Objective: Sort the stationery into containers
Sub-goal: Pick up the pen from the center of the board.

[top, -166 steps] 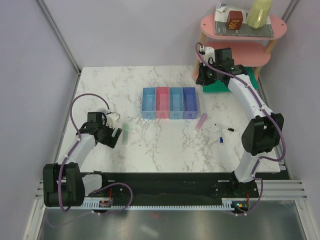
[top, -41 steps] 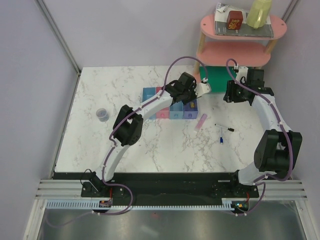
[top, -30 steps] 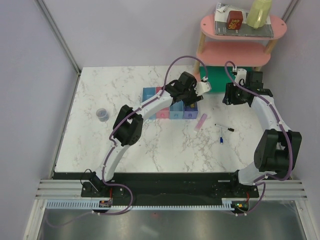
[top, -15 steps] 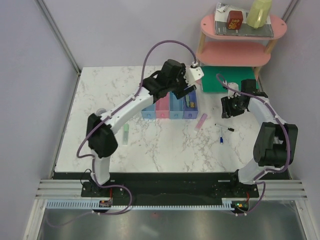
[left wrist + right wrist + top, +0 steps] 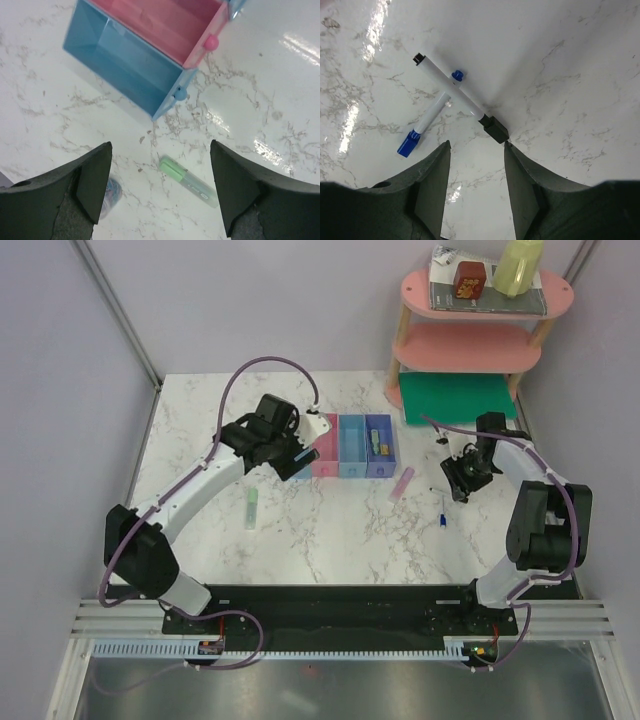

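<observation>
Two perhaps-touching pens (image 5: 464, 102) beyond right jaws

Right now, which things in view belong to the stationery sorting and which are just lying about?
Job: row of four bins; loose pale green stick; second pale green stick in the purple bin; pink stick; black-capped pen; blue-and-white pen; grey roll.
Lying about: pink shelf; red box; yellow bottle; green board.

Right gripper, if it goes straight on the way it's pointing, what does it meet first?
Probably the thin pen, at its black end, which lies just ahead between the fingers of the open right gripper. Depth is unclear.
</observation>
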`<move>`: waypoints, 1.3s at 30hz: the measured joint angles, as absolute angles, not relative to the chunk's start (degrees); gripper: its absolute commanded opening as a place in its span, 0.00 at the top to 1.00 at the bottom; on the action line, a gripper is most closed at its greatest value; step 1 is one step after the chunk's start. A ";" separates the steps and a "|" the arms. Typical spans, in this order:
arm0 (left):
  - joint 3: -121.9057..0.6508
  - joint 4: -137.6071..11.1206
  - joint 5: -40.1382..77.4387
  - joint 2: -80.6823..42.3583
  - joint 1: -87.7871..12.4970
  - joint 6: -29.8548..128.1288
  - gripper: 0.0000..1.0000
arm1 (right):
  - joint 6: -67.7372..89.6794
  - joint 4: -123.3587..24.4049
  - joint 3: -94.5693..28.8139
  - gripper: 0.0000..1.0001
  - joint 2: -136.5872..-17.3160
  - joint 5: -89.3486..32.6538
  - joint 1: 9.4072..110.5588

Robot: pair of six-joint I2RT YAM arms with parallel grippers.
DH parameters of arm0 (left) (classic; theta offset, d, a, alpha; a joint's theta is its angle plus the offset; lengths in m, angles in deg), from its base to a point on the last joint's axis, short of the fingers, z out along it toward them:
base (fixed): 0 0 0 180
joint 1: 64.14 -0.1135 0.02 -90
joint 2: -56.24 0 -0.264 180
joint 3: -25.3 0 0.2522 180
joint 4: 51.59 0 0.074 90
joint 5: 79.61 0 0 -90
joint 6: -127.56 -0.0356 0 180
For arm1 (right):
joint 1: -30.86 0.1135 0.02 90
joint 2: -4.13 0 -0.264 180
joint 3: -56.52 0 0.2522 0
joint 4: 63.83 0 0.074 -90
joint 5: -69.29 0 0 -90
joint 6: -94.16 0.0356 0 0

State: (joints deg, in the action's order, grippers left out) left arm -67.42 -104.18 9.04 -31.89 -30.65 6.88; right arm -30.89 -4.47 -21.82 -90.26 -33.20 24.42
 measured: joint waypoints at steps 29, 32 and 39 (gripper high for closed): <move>-51.46 -108.77 13.98 -21.49 -44.40 5.59 0.15 | -38.02 -8.10 -18.83 0.93 -95.92 -27.89 24.59; -50.17 -108.74 14.20 -21.49 -44.72 5.57 0.15 | -38.28 -7.90 -17.91 0.94 -94.41 -27.89 24.62; -47.02 -108.90 15.01 -21.73 -47.04 5.64 0.16 | -38.52 -2.72 -18.93 0.95 -85.39 -29.50 24.59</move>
State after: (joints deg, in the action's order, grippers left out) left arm -47.02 -108.90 15.01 -21.73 -47.04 5.64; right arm -38.52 -2.72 -18.93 -85.39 -29.50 24.59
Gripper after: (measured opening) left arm 0.848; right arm 0.116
